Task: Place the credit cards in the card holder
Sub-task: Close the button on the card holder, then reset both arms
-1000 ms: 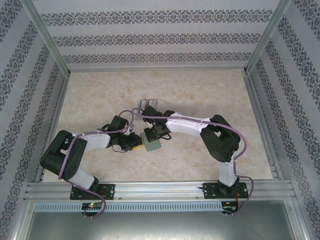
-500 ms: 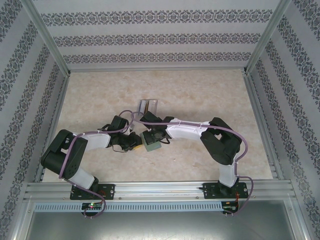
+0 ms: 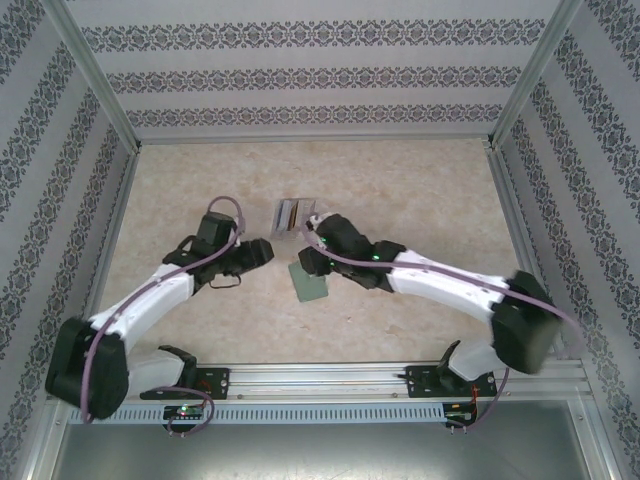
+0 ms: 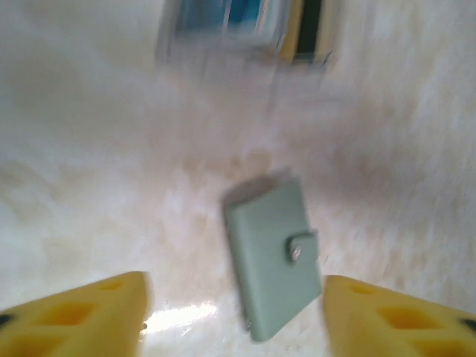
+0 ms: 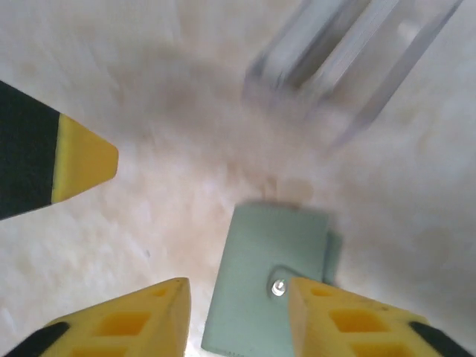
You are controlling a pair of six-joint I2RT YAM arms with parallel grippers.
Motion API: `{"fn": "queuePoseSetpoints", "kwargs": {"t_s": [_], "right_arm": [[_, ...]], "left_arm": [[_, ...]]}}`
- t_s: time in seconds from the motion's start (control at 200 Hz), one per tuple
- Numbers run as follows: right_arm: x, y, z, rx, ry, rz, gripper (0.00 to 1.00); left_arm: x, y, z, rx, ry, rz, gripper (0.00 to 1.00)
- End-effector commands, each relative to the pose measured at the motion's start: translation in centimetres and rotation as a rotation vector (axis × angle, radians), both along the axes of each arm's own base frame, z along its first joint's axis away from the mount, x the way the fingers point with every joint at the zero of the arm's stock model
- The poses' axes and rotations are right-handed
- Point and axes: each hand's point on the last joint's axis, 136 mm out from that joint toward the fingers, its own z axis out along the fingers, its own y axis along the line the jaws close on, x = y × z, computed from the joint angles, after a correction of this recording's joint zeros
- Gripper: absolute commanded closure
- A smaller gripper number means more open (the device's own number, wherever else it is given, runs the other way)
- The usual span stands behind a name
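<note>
**Arms drawn back, wallet left lying shut**

A moment ago both arms were huddled over the wallet (image 3: 309, 283). Now they've pulled apart and it lies alone on the table (image 3: 420, 190), snap fastened, just this side of the rack (image 3: 293, 212). The left claw (image 4: 234, 297) and right claw (image 5: 236, 297) both gape, holding nothing. I'd say it has just been closed. The wrist views are smeared, so I can't make out any cards in the rack.
</note>
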Motion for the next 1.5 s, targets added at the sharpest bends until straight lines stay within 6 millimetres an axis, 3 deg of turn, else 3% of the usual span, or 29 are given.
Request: {"fn": "queuePoseSetpoints", "kwargs": {"t_s": [0.0, 0.055, 0.08, 0.115, 0.135, 0.21, 0.31, 0.41, 0.425, 0.495, 0.55, 0.61, 0.724, 0.804, 0.884, 0.999, 1.194, 1.259, 1.349, 1.394, 1.429, 1.494], "right_arm": [[2.1, -4.8, 4.7, -0.037, -0.296, -0.147, 0.45], [1.8, -7.8, 7.2, -0.022, -0.434, -0.227, 0.43], [1.5, -9.1, 8.3, -0.004, -0.498, -0.251, 0.41], [0.9, -11.1, 9.6, 0.017, -0.573, -0.284, 0.28], [0.8, -12.0, 9.8, 0.025, -0.604, -0.305, 0.05], [0.2, -16.4, 11.1, 0.053, -0.682, -0.403, 0.02], [0.0, -21.2, 10.4, 0.036, -0.706, -0.506, 0.02], [-0.1, -24.8, 8.8, -0.034, -0.74, -0.58, 0.02], [-0.1, -25.3, 7.3, -0.055, -0.725, -0.594, 0.02], [0.0, -27.4, 4.8, -0.101, -0.722, -0.643, 0.02], [0.1, -28.3, 2.6, -0.134, -0.7, -0.639, 0.02], [0.2, -28.7, 1.0, -0.116, -0.656, -0.646, 0.02], [1.4, -29.1, -1.2, -0.118, -0.626, -0.636, 0.02], [2.5, -29.7, -2.9, -0.152, -0.574, -0.641, 0.02], [3.9, -29.1, -3.0, -0.139, -0.584, -0.604, 0.02], [6.0, -29.8, -3.1, -0.102, -0.592, -0.624, 0.02], [9.0, -30.9, -3.4, -0.076, -0.592, -0.646, 0.02], [9.8, -30.9, -4.2, -0.072, -0.549, -0.636, 0.02], [10.1, -30.9, -4.7, -0.075, -0.522, -0.632, 0.02], [10.4, -31.1, -5.4, -0.074, -0.506, -0.645, 0.02], [10.9, -31.6, -6.4, -0.079, -0.495, -0.668, 0.02], [12.0, -31.2, -6.3, -0.075, -0.489, -0.654, 0.02]], "left_arm": [[-0.4, 5.3, 2.3, 0.245, -0.083, 0.122, 0.16], [-0.1, 6.8, 3.7, 0.324, -0.155, 0.158, 0.01], [0.1, 7.9, 4.2, 0.372, -0.183, 0.192, 0.0], [0.2, 9.4, 4.7, 0.435, -0.205, 0.249, 0.0], [0.3, 10.4, 5.1, 0.475, -0.224, 0.286, 0.0], [0.7, 12.5, 6.5, 0.574, -0.292, 0.369, 0.0], [1.3, 13.6, 8.0, 0.603, -0.431, 0.433, 0.0], [1.4, 13.8, 9.3, 0.638, -0.58, 0.421, 0.0], [1.4, 13.8, 9.4, 0.646, -0.594, 0.418, 0.0], [1.3, 14.2, 9.3, 0.706, -0.638, 0.406, 0.0], [1.5, 14.0, 8.7, 0.728, -0.656, 0.373, 0.0], [2.3, 12.1, 7.3, 0.809, -0.718, 0.178, 0.0], [3.4, 14.1, 4.2, 0.952, -0.659, 0.195, 0.01], [4.5, 12.9, 2.0, 0.904, -0.665, 0.083, 0.0], [5.4, 12.0, 0.7, 0.839, -0.665, 0.04, 0.0], [6.3, 13.0, -2.0, 0.82, -0.603, 0.057, 0.0], [9.1, 12.8, -1.7, 0.745, -0.687, 0.068, 0.0], [10.0, 13.8, -2.9, 0.738, -0.649, 0.109, 0.01], [9.8, 15.3, -4.3, 0.692, -0.636, 0.165, 0.01], [10.4, 15.0, -3.7, 0.678, -0.681, 0.149, 0.0], [10.2, 15.0, -4.6, 0.676, -0.599, 0.122, 0.0], [10.6, 15.6, -4.3, 0.667, -0.615, 0.16, 0.01]]}}
